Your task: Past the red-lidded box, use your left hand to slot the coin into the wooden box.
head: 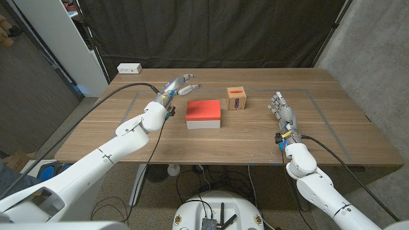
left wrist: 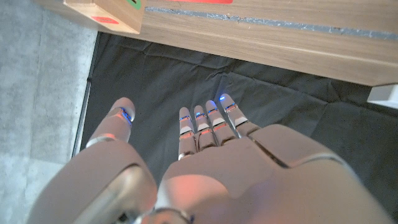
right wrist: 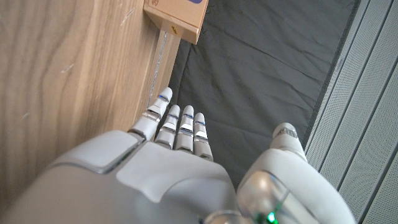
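Head view: left hand raised, fingers spread wide, holding nothing (coin not discernible). Red-lidded box sits just to its right, wooden box beyond that. Right hand, fingers straight and apart, right of wooden box.

Red-lidded box (white base); tan wooden box, seemingly red-marked.
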Motion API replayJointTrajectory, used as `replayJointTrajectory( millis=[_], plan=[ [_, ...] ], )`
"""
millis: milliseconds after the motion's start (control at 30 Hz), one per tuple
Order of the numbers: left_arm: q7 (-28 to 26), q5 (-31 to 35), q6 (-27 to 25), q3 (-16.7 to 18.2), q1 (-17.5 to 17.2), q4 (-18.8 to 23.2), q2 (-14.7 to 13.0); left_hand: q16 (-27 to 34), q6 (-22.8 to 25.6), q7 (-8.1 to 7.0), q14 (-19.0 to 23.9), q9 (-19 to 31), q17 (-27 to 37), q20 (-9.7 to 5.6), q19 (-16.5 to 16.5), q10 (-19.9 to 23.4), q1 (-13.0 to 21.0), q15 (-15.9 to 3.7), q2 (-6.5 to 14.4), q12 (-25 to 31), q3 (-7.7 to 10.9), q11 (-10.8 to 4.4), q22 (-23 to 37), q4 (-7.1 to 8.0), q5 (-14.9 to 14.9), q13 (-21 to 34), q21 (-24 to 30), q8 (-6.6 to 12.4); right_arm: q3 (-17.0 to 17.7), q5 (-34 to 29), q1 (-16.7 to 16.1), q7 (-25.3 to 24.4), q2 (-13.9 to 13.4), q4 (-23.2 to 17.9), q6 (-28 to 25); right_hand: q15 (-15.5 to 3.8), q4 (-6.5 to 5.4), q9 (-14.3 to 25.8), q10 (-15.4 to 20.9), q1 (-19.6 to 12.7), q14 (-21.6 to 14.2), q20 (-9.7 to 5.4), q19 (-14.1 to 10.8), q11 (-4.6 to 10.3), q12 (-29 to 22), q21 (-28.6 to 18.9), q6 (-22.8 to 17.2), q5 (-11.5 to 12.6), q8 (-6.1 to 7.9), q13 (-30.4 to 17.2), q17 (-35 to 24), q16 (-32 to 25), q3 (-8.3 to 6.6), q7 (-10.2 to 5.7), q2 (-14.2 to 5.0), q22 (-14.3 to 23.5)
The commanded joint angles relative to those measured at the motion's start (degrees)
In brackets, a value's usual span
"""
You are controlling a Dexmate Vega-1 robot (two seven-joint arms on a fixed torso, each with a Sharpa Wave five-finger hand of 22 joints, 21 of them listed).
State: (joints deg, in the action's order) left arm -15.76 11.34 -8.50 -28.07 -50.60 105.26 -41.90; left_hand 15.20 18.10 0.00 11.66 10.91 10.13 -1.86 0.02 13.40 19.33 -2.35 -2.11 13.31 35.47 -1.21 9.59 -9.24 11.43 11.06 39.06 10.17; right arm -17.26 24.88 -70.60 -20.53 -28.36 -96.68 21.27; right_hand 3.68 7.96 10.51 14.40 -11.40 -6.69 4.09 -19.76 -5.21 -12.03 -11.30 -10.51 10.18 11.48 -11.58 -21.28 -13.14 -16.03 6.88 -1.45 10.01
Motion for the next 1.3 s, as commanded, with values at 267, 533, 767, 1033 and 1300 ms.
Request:
replayJointTrajectory(
  millis=[267,533,767,1033,1300],
  plan=[
    [-2.2,-21.2,20.4,8.8,-10.9,-6.4,2.5,-0.3,0.7,0.68,1.1,0.0,0.1,-1.34,0.9,1.0,-1.5,-1.36,-0.5,0.0,-1.07,0.78,0.0,0.31,-0.3,0.1,-0.7,0.65,-1.0,0.0,0.2,3.4,-2.4,-2.0,-0.3,-0.28,0.18,0.3,-0.2,0.0,-0.7,-0.33,-0.6,0.22,0.4,-0.3,0.0,-0.1,-0.15,-0.2,0.1,-0.3,0.02,0.04,0.07,0.1],
    [-1.0,-25.5,26.4,8.1,-10.1,-11.3,6.7,-1.1,1.1,0.81,3.4,-0.3,0.0,-5.03,4.8,2.5,-3.6,-1.96,-1.7,-0.3,-2.22,0.11,-0.1,0.29,-0.5,-0.1,-1.7,0.71,0.0,1.4,-0.6,5.0,-3.1,-0.5,1.6,-0.36,0.17,0.3,-0.7,0.1,-0.4,-0.50,-0.6,0.05,0.6,-0.2,0.9,-0.1,-0.48,-0.1,0.1,-0.2,0.13,0.45,0.20,0.1],
    [1.6,-29.8,28.5,7.8,-10.1,-12.9,8.3,-3.4,-2.1,1.25,0.2,-0.4,0.0,-4.34,2.5,-0.9,-4.6,-1.18,-1.7,-1.9,-2.58,0.75,0.0,0.31,-0.6,-0.1,-4.4,0.02,0.7,2.4,-0.4,6.5,-3.1,0.9,3.7,-0.12,0.15,0.3,-1.4,0.1,-0.3,-0.42,-0.3,0.00,0.9,-0.1,1.3,-0.1,-0.56,-0.1,0.1,-0.1,0.20,-0.07,0.25,0.1],
    [2.0,-31.8,29.2,8.1,-10.7,-12.7,8.9,-3.7,-2.1,1.34,-0.3,-0.4,0.0,-4.01,2.1,-1.1,-4.8,-0.85,-1.8,-1.9,-2.67,0.85,0.0,0.32,-0.7,-0.1,-4.9,0.11,0.3,2.7,0.7,7.8,-3.0,2.4,4.1,-0.09,0.14,0.3,-1.5,0.2,-0.2,-0.46,-0.1,-0.08,0.8,0.0,1.1,-0.1,-0.43,-0.1,0.1,-0.1,0.23,0.35,0.25,0.1],
    [1.3,-31.9,29.3,8.3,-11.6,-12.4,9.0,-3.7,-1.8,1.34,-0.1,-0.4,0.0,-3.82,2.1,-0.8,-4.9,-0.83,-1.6,-1.8,-2.63,0.81,0.0,0.33,-0.6,-0.1,-5.3,0.36,-0.2,2.9,1.4,8.1,-2.5,3.2,4.0,-0.05,0.13,0.3,-1.3,0.2,-0.1,-0.47,-0.1,-0.06,0.7,0.0,1.0,-0.1,-0.36,-0.1,0.1,-0.1,0.26,0.32,0.24,0.1]
  ],
)
